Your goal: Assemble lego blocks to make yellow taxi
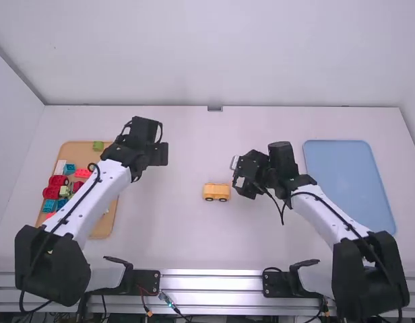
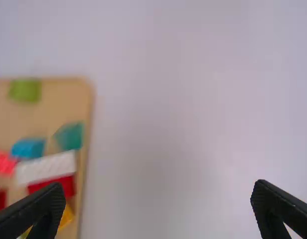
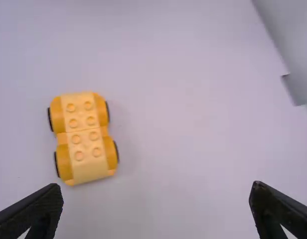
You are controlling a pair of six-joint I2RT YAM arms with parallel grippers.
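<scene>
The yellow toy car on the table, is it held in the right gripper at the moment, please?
No, the yellow toy car stands on the white table, while the right gripper is open and empty.

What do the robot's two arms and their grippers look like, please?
The left arm and right arm look alike: smooth white links between bulky black joint housings, with thin black cables running along them. The left gripper and right gripper are black too, each with two dark fingers narrowing towards their tips.
</scene>
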